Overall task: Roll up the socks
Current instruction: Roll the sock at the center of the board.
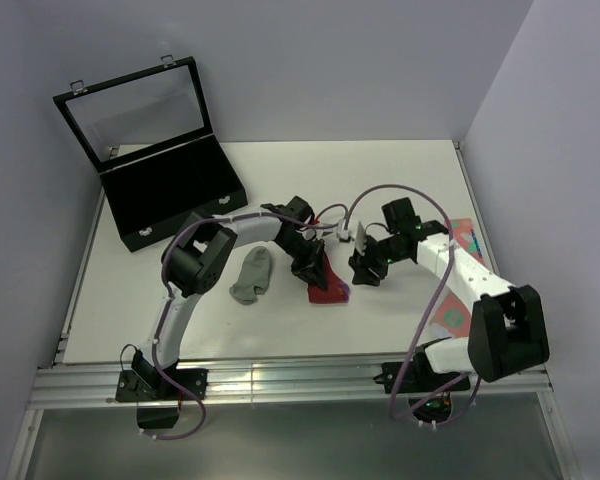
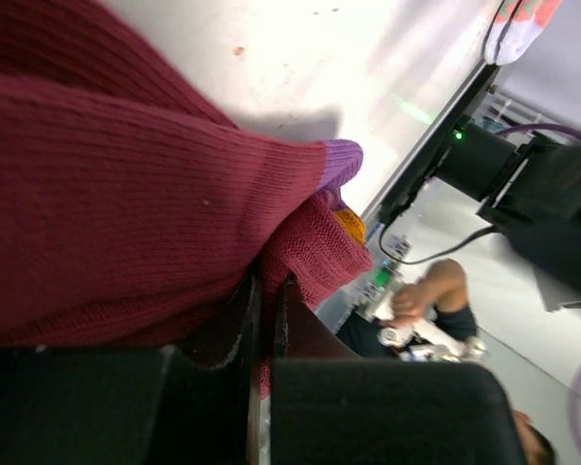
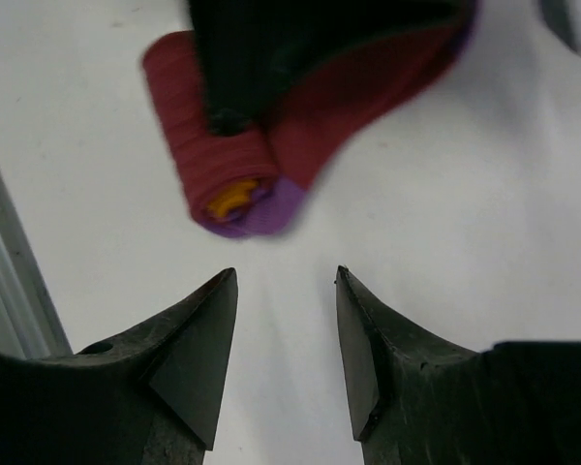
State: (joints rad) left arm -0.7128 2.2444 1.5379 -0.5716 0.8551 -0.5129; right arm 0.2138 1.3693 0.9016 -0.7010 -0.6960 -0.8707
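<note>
Left claw (image 2: 266,295) tight on rolled red sock (image 2: 126,194), tips under fabric; right claw (image 3: 286,291) half-open, empty.

A white worktop (image 1: 380,180) sits boxed by pale lilac walls (image 1: 330,60) — evenly lit, an aluminium rail (image 1: 300,385) along its near edge.
</note>
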